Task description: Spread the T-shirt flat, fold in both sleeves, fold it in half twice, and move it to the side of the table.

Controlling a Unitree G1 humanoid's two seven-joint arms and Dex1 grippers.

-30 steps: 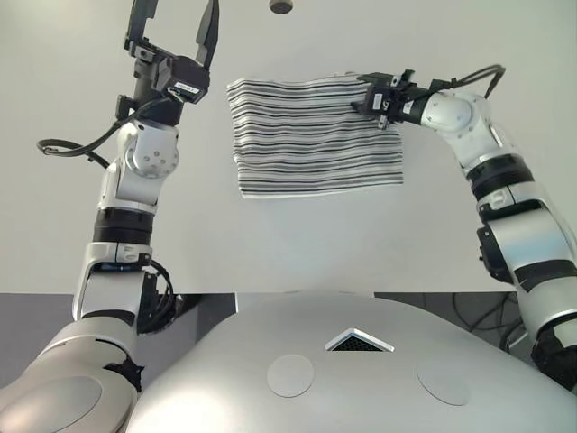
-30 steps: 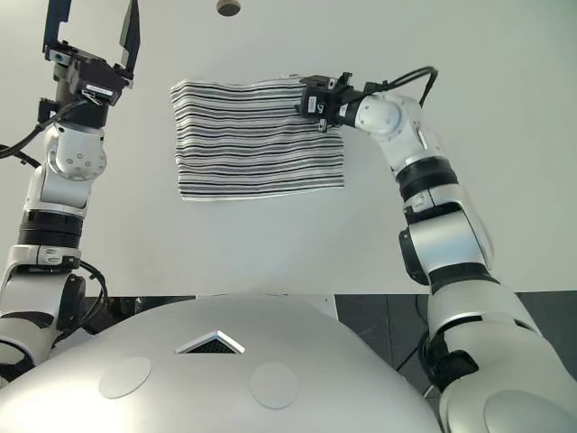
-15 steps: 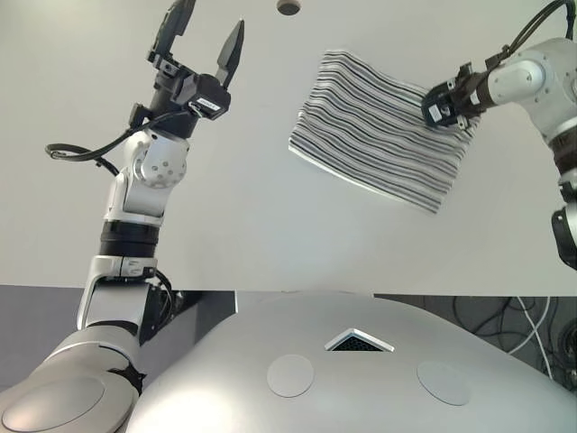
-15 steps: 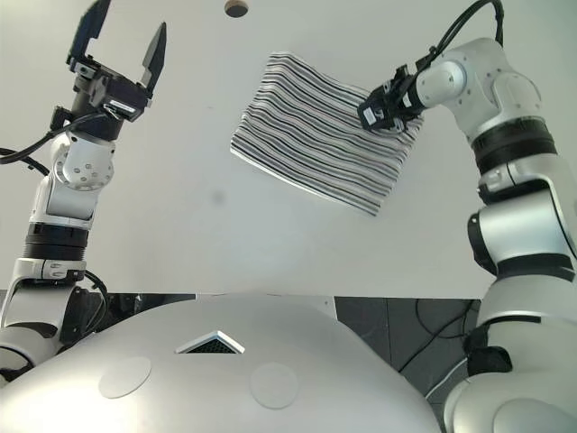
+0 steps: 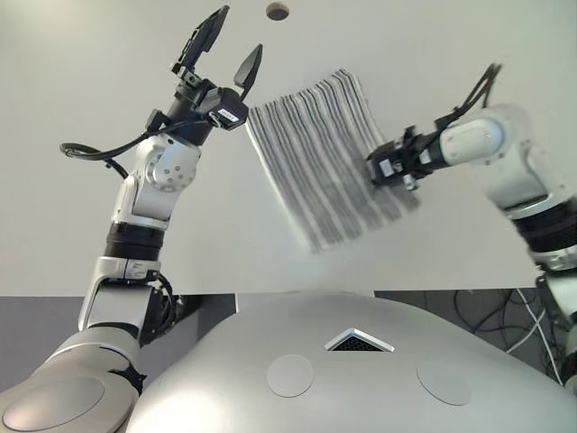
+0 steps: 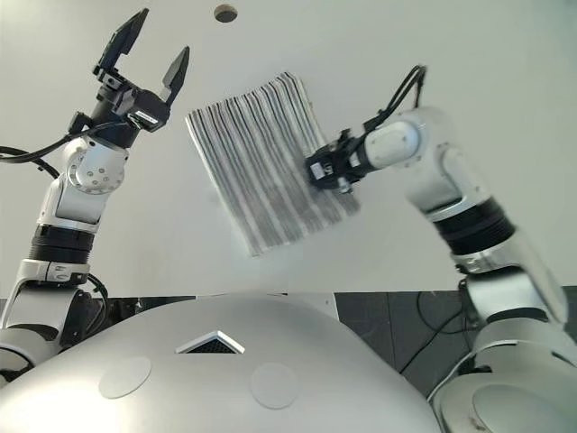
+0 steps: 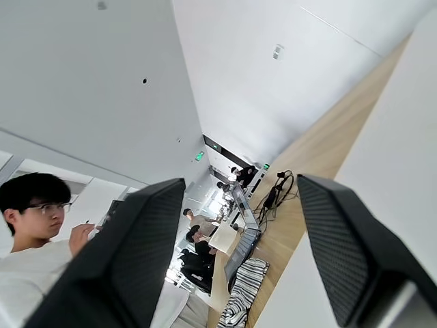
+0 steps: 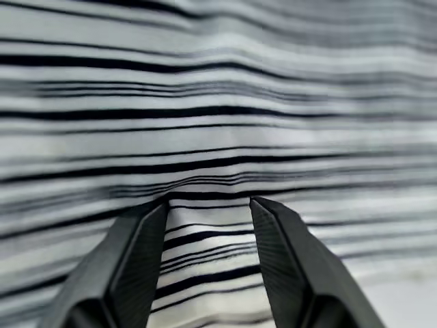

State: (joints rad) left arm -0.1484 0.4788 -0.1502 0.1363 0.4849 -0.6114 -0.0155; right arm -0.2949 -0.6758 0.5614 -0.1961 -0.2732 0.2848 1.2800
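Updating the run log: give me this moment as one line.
T-shirt: folded, on table | right gripper: part open, pressing on T-shirt | left gripper: open, empty, raised beside T-shirt

You see a white tabletop [image 5: 225, 244] with a small round dark spot [image 5: 277, 12] near its far edge. Below its near right corner, cables [image 5: 496, 314] lie on the floor.

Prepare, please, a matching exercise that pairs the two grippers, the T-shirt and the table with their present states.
Things:
1. left gripper
2. right gripper
3. T-shirt
4. table

States:
a. folded, striped
b. open and empty
c. white, with the T-shirt lying on it
d. part open, pressing on the T-shirt

Pairs: 1-b; 2-d; 3-a; 4-c
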